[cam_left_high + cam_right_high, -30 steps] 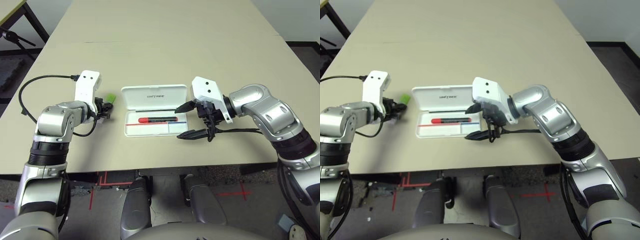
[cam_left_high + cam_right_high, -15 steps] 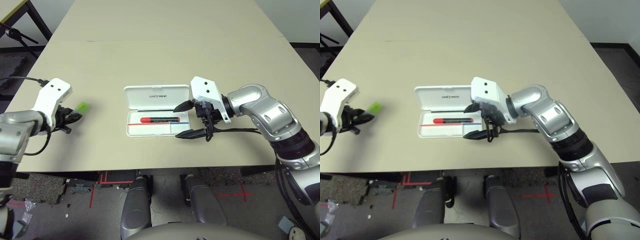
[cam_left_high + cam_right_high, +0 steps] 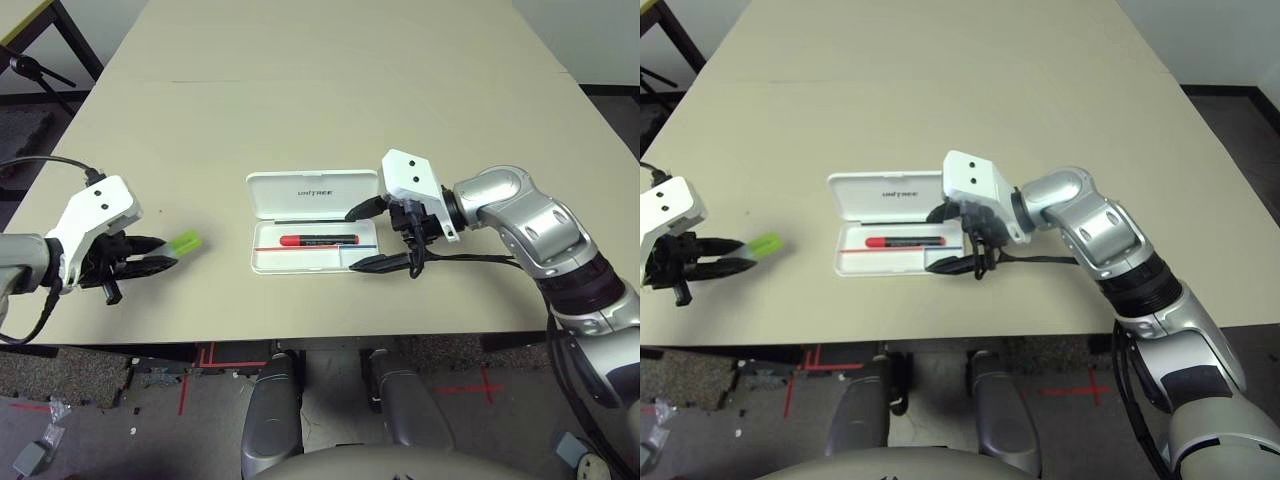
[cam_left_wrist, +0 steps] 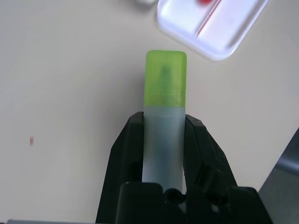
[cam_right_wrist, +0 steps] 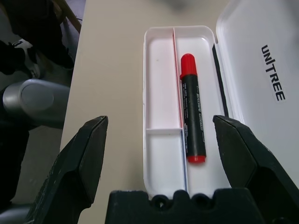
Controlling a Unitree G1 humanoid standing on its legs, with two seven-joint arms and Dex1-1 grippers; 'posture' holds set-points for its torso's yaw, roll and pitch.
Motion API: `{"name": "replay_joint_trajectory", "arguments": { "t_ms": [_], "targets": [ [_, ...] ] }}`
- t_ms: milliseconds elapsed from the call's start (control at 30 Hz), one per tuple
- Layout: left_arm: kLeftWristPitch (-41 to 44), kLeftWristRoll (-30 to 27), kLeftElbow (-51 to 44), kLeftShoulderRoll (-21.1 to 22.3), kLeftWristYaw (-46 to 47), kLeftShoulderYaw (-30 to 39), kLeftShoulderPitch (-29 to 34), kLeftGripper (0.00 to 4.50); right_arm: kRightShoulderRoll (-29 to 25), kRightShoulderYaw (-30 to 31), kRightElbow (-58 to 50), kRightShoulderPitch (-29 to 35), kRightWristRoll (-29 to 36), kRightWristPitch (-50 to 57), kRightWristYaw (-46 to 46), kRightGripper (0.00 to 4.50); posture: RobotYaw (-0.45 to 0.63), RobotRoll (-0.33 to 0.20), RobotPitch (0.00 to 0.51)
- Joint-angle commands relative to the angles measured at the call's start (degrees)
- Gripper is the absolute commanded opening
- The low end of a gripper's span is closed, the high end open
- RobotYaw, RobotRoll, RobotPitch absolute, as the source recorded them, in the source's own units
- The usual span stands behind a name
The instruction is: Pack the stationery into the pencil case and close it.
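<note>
The pencil case (image 3: 312, 262) lies open at the table's middle, its lid (image 3: 312, 190) folded back flat. Inside the tray lies a red marker (image 3: 318, 240), also seen as the marker (image 5: 193, 107) beside the tray's divider. My right gripper (image 3: 357, 240) stands open at the case's right end, one finger on each side of the tray, touching nothing. Left of the case, my left gripper (image 3: 150, 257) is shut on a white stick (image 4: 164, 126). Its lime-green cap (image 3: 186, 241) points toward the case.
A black cable (image 3: 480, 262) runs from my right wrist across the table. The table's front edge (image 3: 300, 335) is close behind both grippers. Bare tabletop lies between the stick and the case and across the far half.
My left arm has swung away from the case, leftward and toward the front edge, carrying the stick. The right gripper has stayed in place.
</note>
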Motion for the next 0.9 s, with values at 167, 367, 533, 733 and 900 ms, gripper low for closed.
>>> {"name": "replay_joint_trajectory", "arguments": {
  "t_ms": [167, 367, 533, 733, 900],
  "targets": [
    [7.28, -3.37, -10.53, -4.24, 2.43, -7.92, -8.64, 1.10, -3.55, -0.31, -1.68, 1.18, 0.28, 1.37, 1.68, 4.50, -0.03, 0.000, 0.190],
    [10.71, -4.15, -14.75, -8.68, 4.13, -13.92, -14.07, 1.10, -6.43, -1.14, -1.78, 2.30, 0.28, 1.62, 1.90, 4.50, -0.04, 0.000, 0.190],
    [10.99, -2.50, -15.36, -11.33, 4.69, -19.29, -16.99, 1.10, -8.57, -1.68, -2.00, 3.23, 0.41, 1.69, 2.20, 4.50, -0.05, 0.000, 0.188],
    [9.11, -0.18, -14.60, -12.16, 3.54, -24.28, -19.32, 1.10, -10.84, -2.57, -2.33, 4.79, 0.71, 1.77, 2.72, 4.50, -0.06, 0.000, 0.185],
    [5.77, 3.95, -11.25, -12.88, 2.50, -28.35, -21.79, 1.10, -11.25, -3.29, -2.73, 5.87, 0.73, 2.02, 2.26, 4.50, -0.07, 0.000, 0.182]
  ]
}}
